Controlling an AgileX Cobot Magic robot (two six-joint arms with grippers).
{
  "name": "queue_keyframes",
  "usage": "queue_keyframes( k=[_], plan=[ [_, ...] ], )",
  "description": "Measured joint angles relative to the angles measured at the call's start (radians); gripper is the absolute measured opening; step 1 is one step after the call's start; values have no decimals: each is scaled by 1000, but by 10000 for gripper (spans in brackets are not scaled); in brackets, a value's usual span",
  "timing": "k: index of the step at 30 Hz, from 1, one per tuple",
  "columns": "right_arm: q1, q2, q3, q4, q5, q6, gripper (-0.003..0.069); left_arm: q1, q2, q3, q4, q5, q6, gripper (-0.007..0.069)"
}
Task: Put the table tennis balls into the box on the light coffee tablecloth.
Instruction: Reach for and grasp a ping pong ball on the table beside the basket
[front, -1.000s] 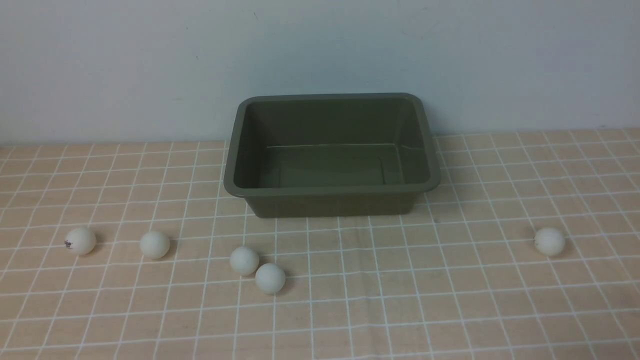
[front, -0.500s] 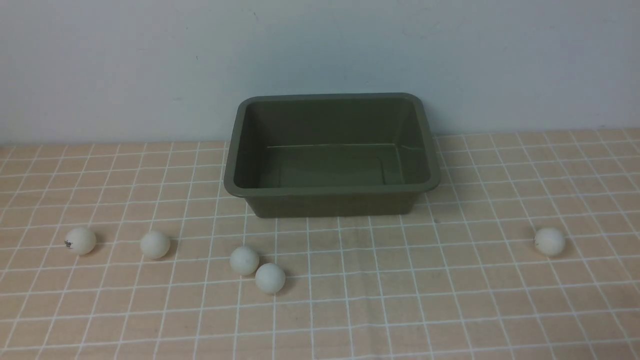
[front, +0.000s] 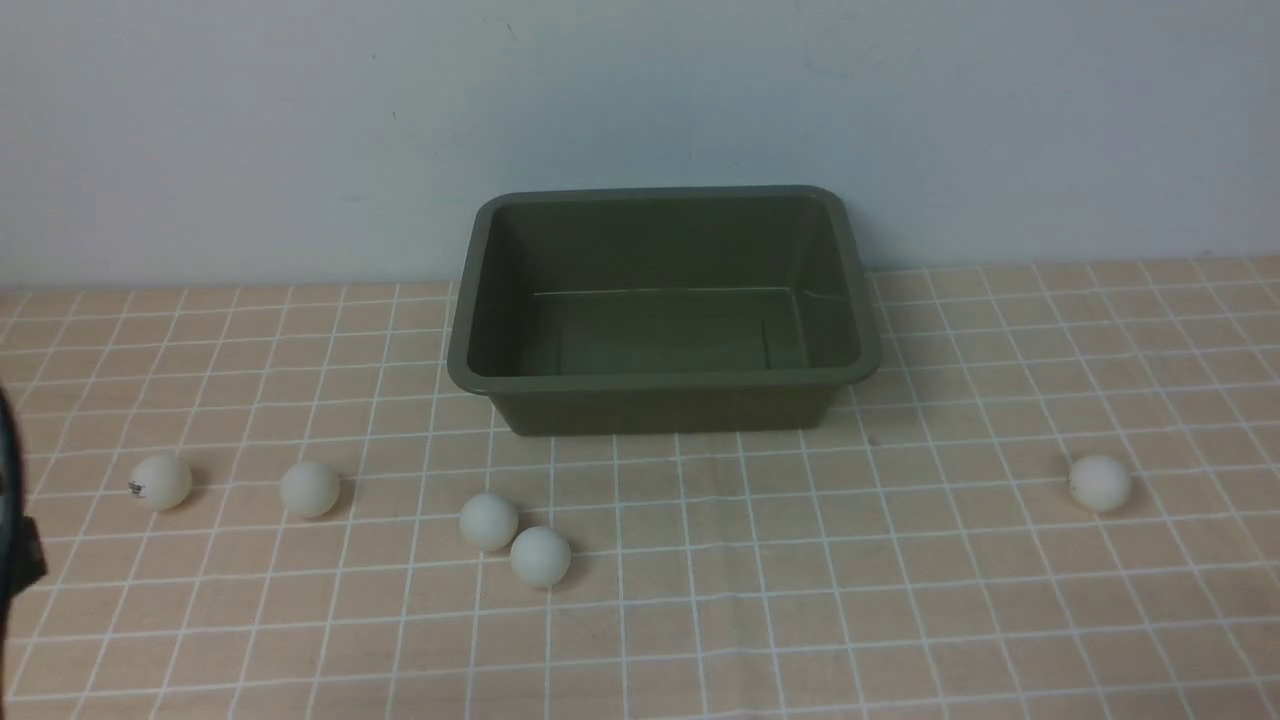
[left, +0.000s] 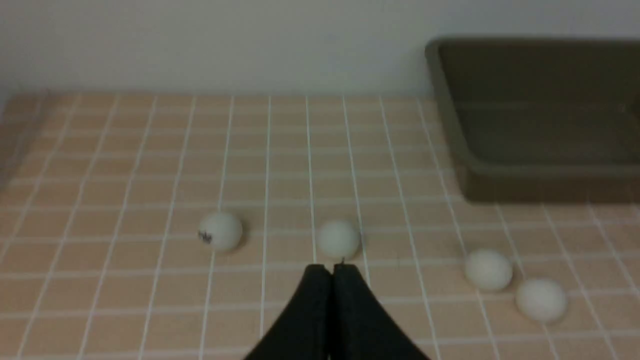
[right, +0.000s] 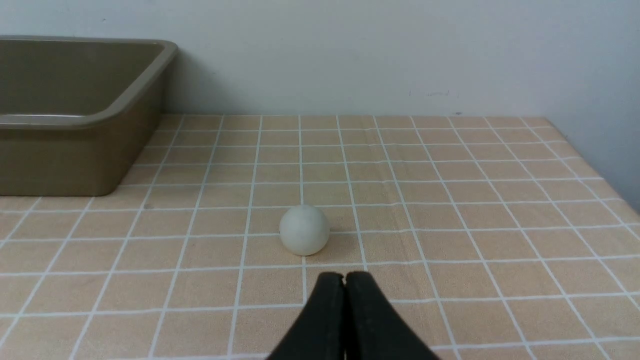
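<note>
The left hand (left: 332, 270) is held with its fingers pressed together, nothing gripped between them and no ball touched; the right hand (right: 345, 277) is likewise closed and empty. The opening step appears to be in hand, the left arm (front: 18, 540) being seen at the left edge of the front view, so a first pick by that side is probably being set up. For it, the fingers need to be parted, then lowered around a single ball. Nearest ahead of the left hand, a plain ball (left: 338, 239) is seen, with a marked ball (front: 161, 482) farther toward the left edge of the light coffee tablecloth (front: 700, 620). Nearer the middle, two balls (front: 541, 557) are set close beside each other, where a neighbour could be nudged by a careless finger. A lone ball (right: 304, 230) is placed toward the cloth's right edge, ahead of the right hand. The box (front: 665, 408) is stood upright at the middle of the cloth's far edge, near the wall (front: 660, 90), and no ball is seen inside.
</note>
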Motion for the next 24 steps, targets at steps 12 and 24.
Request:
queue_keyframes(
  k=[12,24],
  plan=[
    [0,0,0,0,1,0,-19,0,196,-17,0,165,55,-53],
    [0,0,0,0,1,0,-19,0,196,-18,1,192,92,154]
  ],
)
